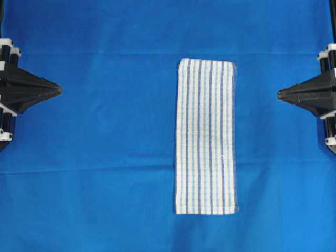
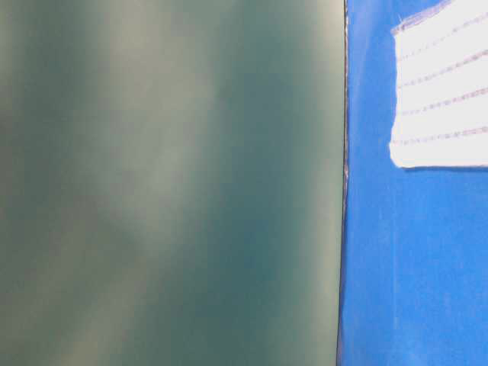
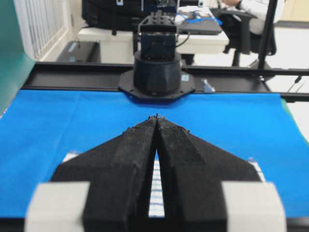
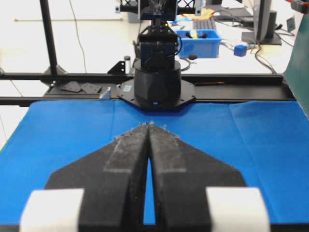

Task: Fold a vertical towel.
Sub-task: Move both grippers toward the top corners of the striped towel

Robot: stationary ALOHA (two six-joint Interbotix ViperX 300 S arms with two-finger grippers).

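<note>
Overhead view says we're basically starting: towel (image 1: 206, 136) is lying flat and unfolded, with left gripper (image 1: 59, 90) and right gripper (image 1: 280, 94) sitting closed and empty, well off to either side of it.

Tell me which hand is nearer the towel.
Right. The right hand sits closed just off the towel's right edge; the left hand, also closed, is much farther off its left edge.

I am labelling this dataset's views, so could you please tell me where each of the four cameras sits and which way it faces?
Overhead exterior: looks straight down on the towel; left gripper and right gripper shut at the edges.
Table-level exterior: low, mostly blocked by a green panel; no robot visible.
Left wrist: looks along its shut fingers to the opposite arm's base.
Right wrist: likewise, facing the other base.
Shared: the towel appears in the overhead, table-level and left wrist views.
</note>
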